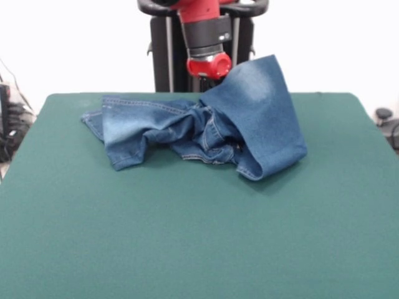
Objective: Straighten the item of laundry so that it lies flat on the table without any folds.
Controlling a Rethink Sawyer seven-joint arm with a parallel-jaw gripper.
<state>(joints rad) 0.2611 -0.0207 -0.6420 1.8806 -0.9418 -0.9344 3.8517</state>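
Jeans (206,128) sit on the far half of the tabletop (187,237), badly bunched. One leg is raised in a tall fold at picture right, its upper edge up near the arm's red wrist (209,64); the other leg trails crumpled toward picture left. The waist is twisted in the middle.

The jaws are hidden behind the raised denim, so you cannot tell whether they are spread or pinching the cloth.

If you do hold that leg, my judgement is to carry it outward and low, away from the pile, so the fold unrolls instead of flopping back. Keep the pull gentle; a hard tug would likely drag the whole heap. The left leg will need its own pass.
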